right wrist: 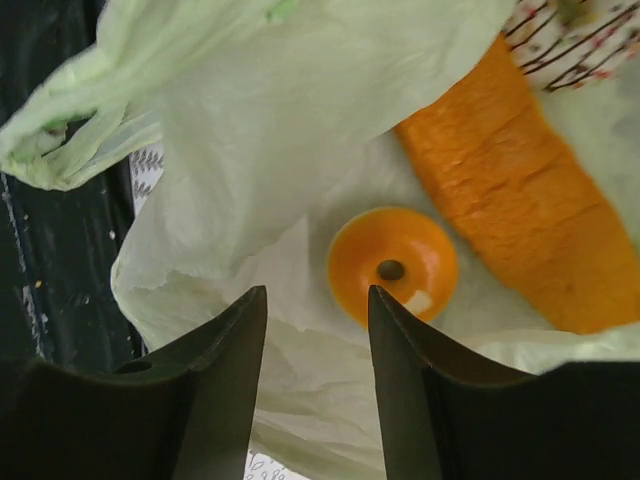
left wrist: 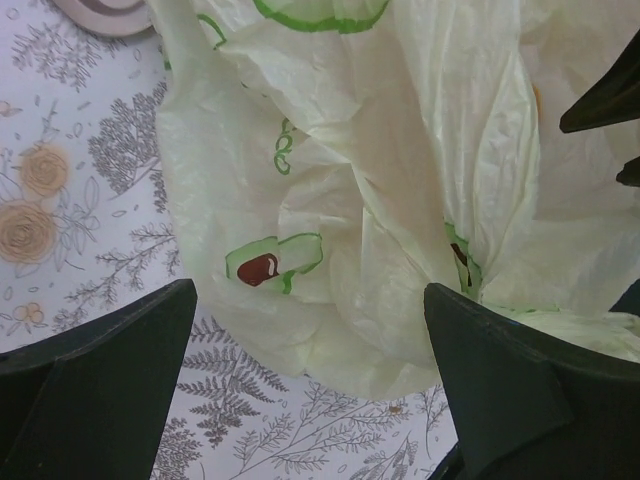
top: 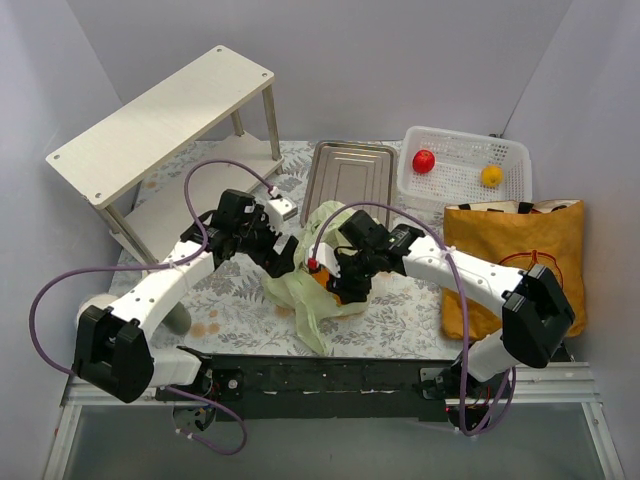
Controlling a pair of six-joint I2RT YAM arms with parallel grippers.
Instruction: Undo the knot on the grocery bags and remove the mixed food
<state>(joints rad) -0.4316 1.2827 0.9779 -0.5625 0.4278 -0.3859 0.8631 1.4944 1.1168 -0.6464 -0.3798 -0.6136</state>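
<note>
The left claw (top: 283, 260) hangs over the near side of the pale green bag (top: 312, 298), its jaws spread fully apart. The bag lies crumpled on the fern-printed surface (top: 230, 300) between the two arms. In the left wrist view the two black fingers (left wrist: 100, 385) frame wrinkled film printed with green outlines and a small brown mark. Nothing stands between them but the bag below.

The right claw (right wrist: 317, 295) meets the bag from the opposite side, at its open mouth. Its jaws stand partly apart with a narrow gap. Thin film shows in that gap, and I cannot tell whether they pinch it or only hover above it. Just beyond one fingertip, inside the bag, lies an orange (right wrist: 392, 265) with its dark stem dot facing the camera. A golden baguette (right wrist: 520, 210) lies just beside the orange, farther from the claw. A red-and-white patterned snack packet (right wrist: 575, 35) shows at the baguette's far end. On the claw's other side, a twisted bag handle (right wrist: 60, 150) trails over the black base rail.

From above, the mustard-orange tote (top: 515, 270) lies flat, well apart to the right of the right claw. Beyond the tote, a white mesh basket (top: 455, 185) holds a red apple (top: 423, 160) and a yellow fruit (top: 491, 175). A metal tray (top: 350, 175) lies beyond both claws. A wooden shelf (top: 165, 115) stands beyond and to the left of the left claw.
</note>
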